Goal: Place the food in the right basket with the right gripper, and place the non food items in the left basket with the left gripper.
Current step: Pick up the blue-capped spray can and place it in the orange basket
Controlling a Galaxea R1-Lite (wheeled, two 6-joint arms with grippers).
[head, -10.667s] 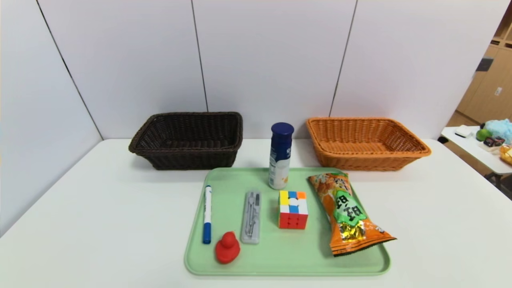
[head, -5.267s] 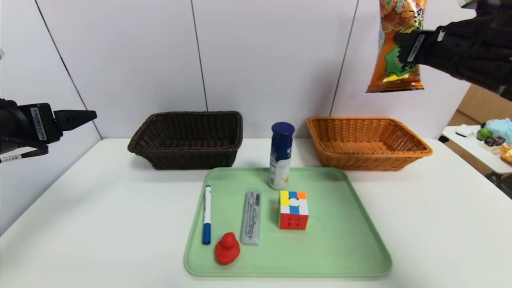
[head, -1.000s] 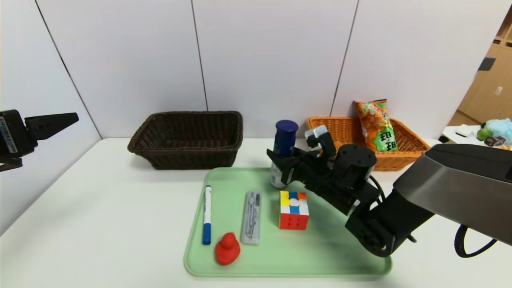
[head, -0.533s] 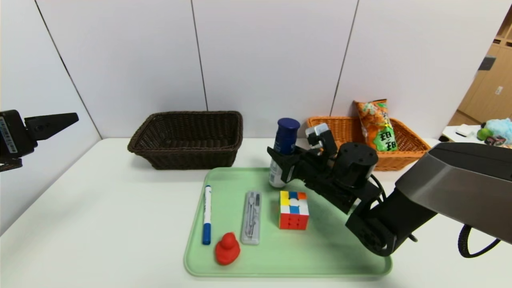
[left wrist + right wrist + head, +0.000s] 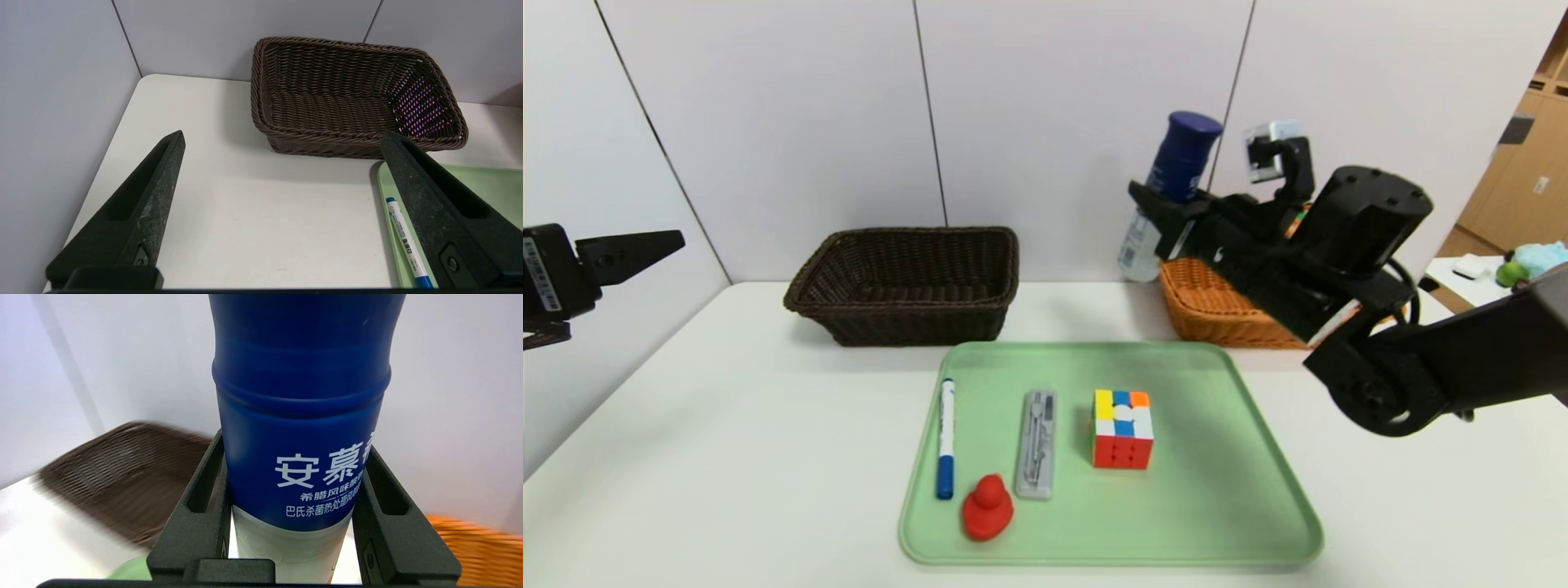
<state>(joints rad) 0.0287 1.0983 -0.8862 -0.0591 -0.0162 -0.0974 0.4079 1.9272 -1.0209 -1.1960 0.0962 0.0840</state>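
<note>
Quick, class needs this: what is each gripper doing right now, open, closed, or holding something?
Left gripper: open, empty, hovering at the table's left side.
Right gripper: closed on the white bottle with the blue cap, lifted beside the orange basket.

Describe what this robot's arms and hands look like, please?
Both are matte black. The left hand has two long, tapering, wedge-shaped fingers with hollowed inner faces and a white barcode sticker on its body. The right hand has blocky black fingers, behind them a bulky round joint, a small white-grey box on top, a looping black cable and a grey metallic arm section.
</note>
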